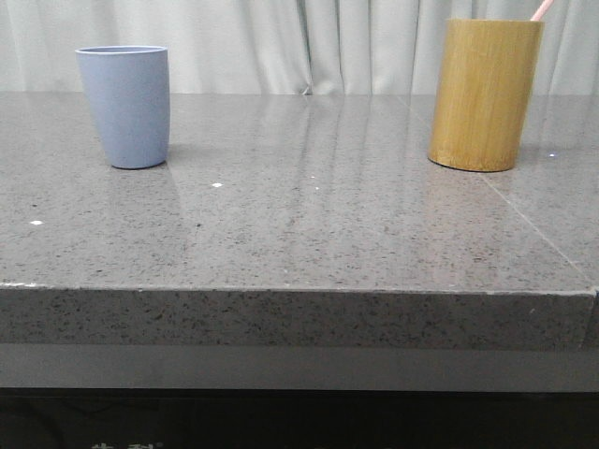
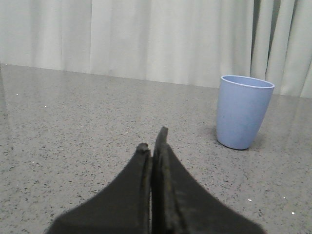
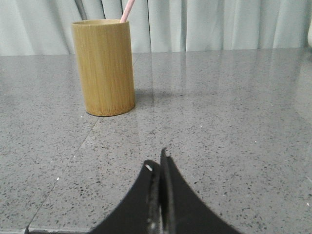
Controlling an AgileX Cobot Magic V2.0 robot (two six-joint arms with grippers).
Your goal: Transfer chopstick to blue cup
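Note:
The blue cup (image 1: 124, 106) stands upright at the back left of the grey stone table (image 1: 299, 215); it also appears in the left wrist view (image 2: 243, 111). A pale pink chopstick (image 1: 542, 8) leans inside the bamboo cylinder (image 1: 485, 94) at the back right, only its top end poking out; the right wrist view shows that chopstick (image 3: 127, 10) in the same cylinder (image 3: 104, 67). My left gripper (image 2: 152, 141) is shut and empty, low over the table, well short of the blue cup. My right gripper (image 3: 158, 163) is shut and empty, some way in front of the cylinder.
Pale curtains (image 1: 309, 42) hang behind the table. The table's front edge (image 1: 299, 290) runs across the front view, and a seam (image 1: 524, 215) crosses the stone near the cylinder. Bare stone lies between the two cups.

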